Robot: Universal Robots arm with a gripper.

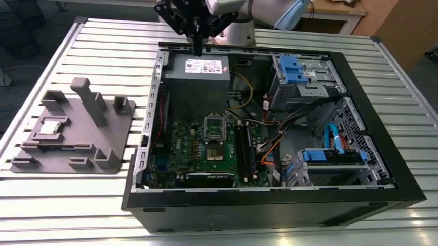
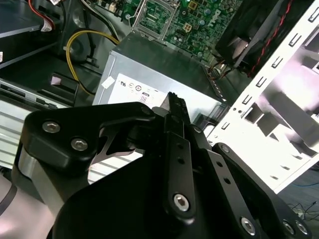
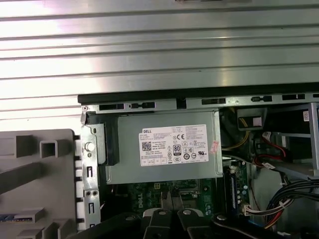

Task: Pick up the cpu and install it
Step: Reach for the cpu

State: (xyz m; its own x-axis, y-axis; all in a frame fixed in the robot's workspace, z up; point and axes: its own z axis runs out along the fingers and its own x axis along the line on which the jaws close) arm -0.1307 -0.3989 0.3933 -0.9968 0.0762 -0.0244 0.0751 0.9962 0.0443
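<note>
The slatted tabletop (image 1: 102, 41) carries an open computer case (image 1: 274, 205) and, outside the case on the exterior view's left, a grey tray (image 1: 110, 148). The first risk is the case itself. The jaws hang over the case's rim at the top of the exterior view, above the power supply (image 1: 195, 82) with its white label. A straight descent from there would probably strike the case wall or that box.

Deeper in the case, the green motherboard (image 1: 184, 146) holds the socket (image 1: 214, 134), which a crooked placement could damage. The jaws look clenched together and empty, so lowering them like that onto the cpu (image 1: 52, 126) could shove it off its seat.

The cpu lies flat on the tray, outside the case and well apart from the jaws.
</note>
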